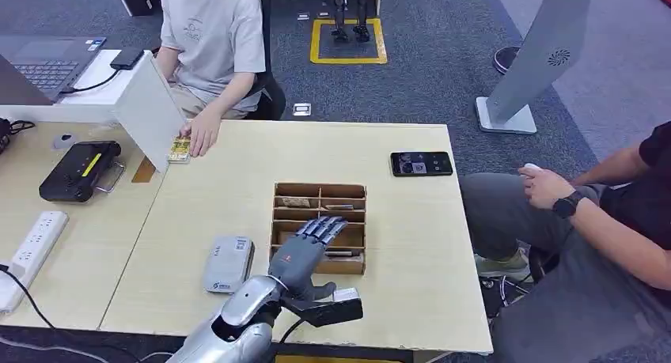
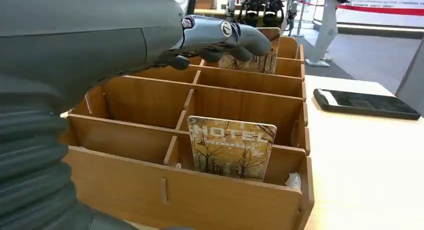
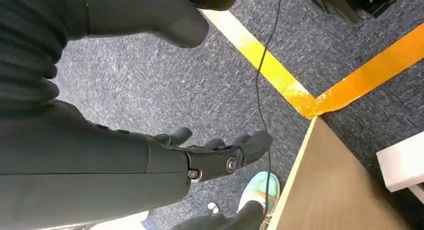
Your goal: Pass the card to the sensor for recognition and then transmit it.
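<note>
Left hand (image 1: 307,248) spread, empty, over wooden organizer (image 1: 358,195) mid-tabletop (image 1: 411,244); margins open. Hotel card (image 2: 231,147) upright in near compartment. Right hand (image 3: 210,155) loosely spread, empty.

The card (image 2: 231,148) in the box reads "HOTEL".

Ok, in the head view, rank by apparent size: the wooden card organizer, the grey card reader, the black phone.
1. Wooden card organizer, clearly largest, though the left robot hand covers part of it.
2. Grey card reader.
3. Black phone, close to the reader and farther away, so that ranking is unsure.
</note>
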Motion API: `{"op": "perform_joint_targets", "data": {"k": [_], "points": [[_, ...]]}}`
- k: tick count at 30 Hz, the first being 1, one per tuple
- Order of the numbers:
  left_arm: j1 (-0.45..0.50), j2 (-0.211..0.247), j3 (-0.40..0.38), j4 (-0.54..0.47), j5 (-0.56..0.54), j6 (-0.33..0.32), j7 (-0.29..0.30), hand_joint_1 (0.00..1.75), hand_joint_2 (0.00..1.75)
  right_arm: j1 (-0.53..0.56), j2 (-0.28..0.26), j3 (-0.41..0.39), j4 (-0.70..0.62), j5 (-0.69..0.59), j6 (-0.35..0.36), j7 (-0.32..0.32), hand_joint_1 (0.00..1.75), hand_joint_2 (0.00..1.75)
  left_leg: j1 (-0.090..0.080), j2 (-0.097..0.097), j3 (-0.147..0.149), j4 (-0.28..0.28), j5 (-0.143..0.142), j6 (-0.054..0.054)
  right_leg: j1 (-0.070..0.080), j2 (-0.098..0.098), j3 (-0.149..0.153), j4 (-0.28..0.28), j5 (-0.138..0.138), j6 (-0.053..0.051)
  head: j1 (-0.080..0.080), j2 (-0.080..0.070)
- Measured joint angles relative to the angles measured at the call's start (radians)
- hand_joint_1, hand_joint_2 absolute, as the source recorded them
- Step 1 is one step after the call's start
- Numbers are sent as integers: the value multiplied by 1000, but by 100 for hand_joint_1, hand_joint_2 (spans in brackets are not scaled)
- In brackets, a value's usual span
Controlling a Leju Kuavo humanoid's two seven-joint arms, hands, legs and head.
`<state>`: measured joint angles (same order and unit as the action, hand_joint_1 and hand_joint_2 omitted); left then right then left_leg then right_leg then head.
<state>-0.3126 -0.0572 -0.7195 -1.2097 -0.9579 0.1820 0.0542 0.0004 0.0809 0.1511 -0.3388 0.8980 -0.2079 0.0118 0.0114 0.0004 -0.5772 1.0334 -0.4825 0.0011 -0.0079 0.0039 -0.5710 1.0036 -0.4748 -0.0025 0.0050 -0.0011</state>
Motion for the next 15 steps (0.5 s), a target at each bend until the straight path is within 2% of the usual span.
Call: {"op": "perform_joint_targets", "data": {"k": [12, 13, 14, 15], "points": [[0, 0, 0, 9, 3, -3, 0, 0, 175, -1, -4, 19, 0, -12, 0, -1, 0, 175, 0, 0, 0, 0, 0, 0, 0, 0, 0, 0, 0, 0, 0, 0], [0, 0, 0, 10, 4, -3, -1, 12, 175, -1, -4, 20, 0, -12, 0, -1, 0, 175, 0, 0, 0, 0, 0, 0, 0, 0, 0, 0, 0, 0, 0, 0], [0, 0, 0, 11, 5, -3, -3, 175, 175, -1, -4, 21, 0, -13, 2, 0, 0, 175, 0, 0, 0, 0, 0, 0, 0, 0, 0, 0, 0, 0, 0, 0], [0, 0, 0, 12, 6, -3, -6, 175, 175, -2, -4, 22, 0, -16, 6, 1, 0, 175, 0, 0, 0, 0, 0, 0, 0, 0, 0, 0, 0, 0, 0, 0]]}}
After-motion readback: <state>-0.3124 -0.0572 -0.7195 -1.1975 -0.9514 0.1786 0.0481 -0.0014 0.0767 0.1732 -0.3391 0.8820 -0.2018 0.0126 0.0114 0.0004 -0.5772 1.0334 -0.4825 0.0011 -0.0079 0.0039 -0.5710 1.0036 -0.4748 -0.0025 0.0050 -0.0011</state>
